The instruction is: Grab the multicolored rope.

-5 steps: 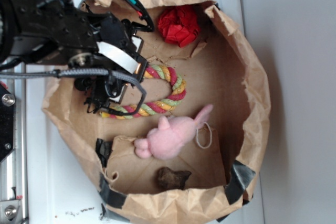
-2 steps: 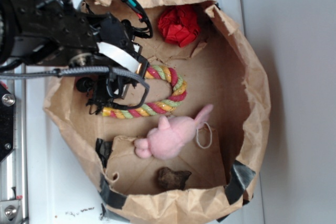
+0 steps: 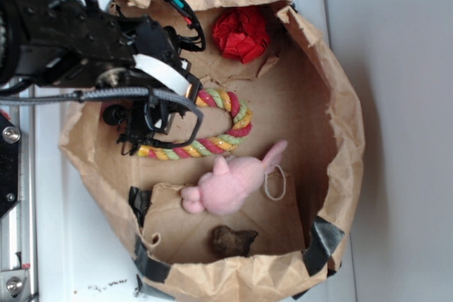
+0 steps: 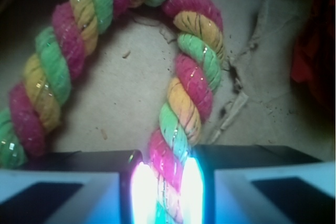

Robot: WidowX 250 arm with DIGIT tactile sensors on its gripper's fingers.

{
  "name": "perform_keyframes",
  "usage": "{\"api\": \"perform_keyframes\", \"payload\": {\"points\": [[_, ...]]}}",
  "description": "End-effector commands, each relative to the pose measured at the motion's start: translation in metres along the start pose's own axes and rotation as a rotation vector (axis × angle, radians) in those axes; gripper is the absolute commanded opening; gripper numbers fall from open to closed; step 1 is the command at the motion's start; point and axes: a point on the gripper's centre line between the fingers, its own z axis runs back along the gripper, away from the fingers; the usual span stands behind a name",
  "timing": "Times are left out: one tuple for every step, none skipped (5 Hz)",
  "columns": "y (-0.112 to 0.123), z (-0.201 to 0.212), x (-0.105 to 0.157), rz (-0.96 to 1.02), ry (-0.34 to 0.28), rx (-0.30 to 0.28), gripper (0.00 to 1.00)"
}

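While the hand (image 4: 164, 192) pinches one end of the rope (image 3: 225, 119), which lies curved on the bag floor at about nine o'clock from the middle, a straight upward lift looks wisest so the strand stays seated. Open room lies toward three o'clock; the paper bag (image 3: 347, 132) wall crowds nine, the pink plush (image 3: 230, 183) sits near six.

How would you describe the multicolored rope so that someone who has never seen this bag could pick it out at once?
Look inside the wide brown paper bag, at its left half under the black gripper. The multicolored rope lies bent in a U on the bag's floor, one end between the gripper's fingers. Unlike the pink plush animal and red wrinkly ball, it is twisted red, yellow and green.
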Motion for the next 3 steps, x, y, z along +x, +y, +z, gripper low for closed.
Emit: {"api": "perform_keyframes", "payload": {"points": [[0.012,0.063,0.03,0.102,-0.103,-0.009,0.0],[0.008,0.081,0.045,0.13,-0.115,-0.034,0.0],[-0.003,0.098,0.061,0.134,-0.131,-0.043,0.0]]}}
